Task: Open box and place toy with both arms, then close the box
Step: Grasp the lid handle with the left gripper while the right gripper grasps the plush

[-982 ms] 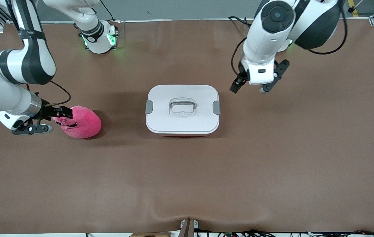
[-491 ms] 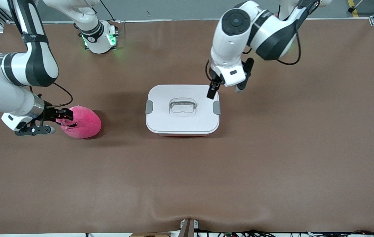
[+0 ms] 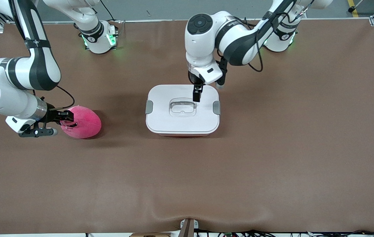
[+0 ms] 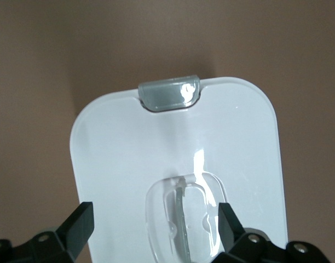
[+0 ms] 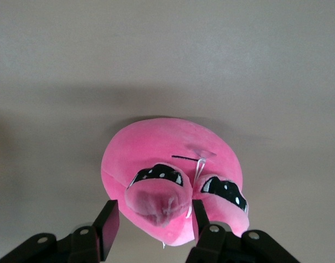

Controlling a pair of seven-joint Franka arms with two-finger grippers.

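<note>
The box (image 3: 163, 98) stands shut in the middle of the table, its white lid on, a grey clip (image 3: 149, 107) at each end and a clear recessed handle (image 3: 182, 107) in the middle. My left gripper (image 3: 196, 95) hangs open just over the lid beside the handle. In the left wrist view the handle (image 4: 185, 219) lies between the spread fingers of that gripper (image 4: 155, 213), with one clip (image 4: 170, 94) past it. The hot-pink toy (image 3: 85, 123) lies on the table toward the right arm's end. My right gripper (image 3: 65, 118) is open, its fingers (image 5: 108, 219) straddling a nub of the toy (image 5: 173, 159).
The brown table mat (image 3: 272, 148) has a raised wrinkle at its edge nearest the camera (image 3: 187, 215). The arms' bases stand along the edge farthest from the camera.
My left arm has swung from the left arm's end of the table to over the box lid, beside the handle. My right gripper has edged slightly closer onto the toy.
</note>
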